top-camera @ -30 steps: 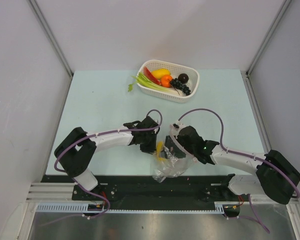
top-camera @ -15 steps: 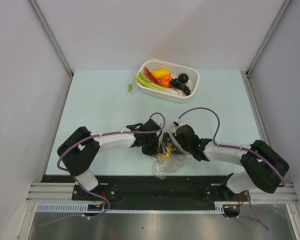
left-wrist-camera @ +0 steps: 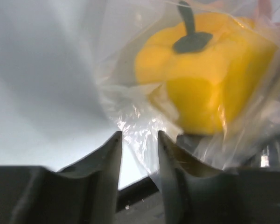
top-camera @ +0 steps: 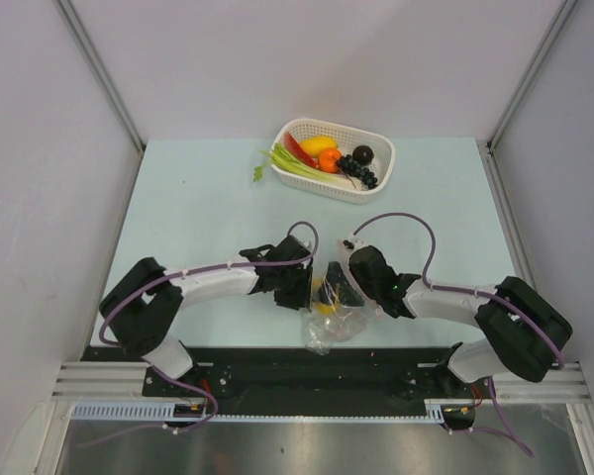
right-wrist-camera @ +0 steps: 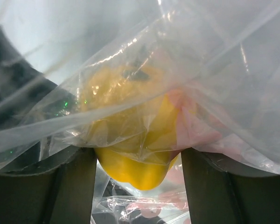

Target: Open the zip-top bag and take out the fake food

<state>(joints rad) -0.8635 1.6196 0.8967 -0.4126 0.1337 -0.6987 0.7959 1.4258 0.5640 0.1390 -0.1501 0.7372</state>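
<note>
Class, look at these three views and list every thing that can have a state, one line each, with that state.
yellow pepper: inside the zip-top bag, not yet out.
zip-top bag: crumpled; zip open or shut cannot be told.
white basket: upright, holding other fake food.
left gripper: jaws narrowly apart, bag film in the gap.
right gripper: closed on the yellow pepper through the film.

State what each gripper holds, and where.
Left gripper: nothing pinched; bag film hangs between its open fingers. Right gripper straddles the bagged pepper; contact unclear.
</note>
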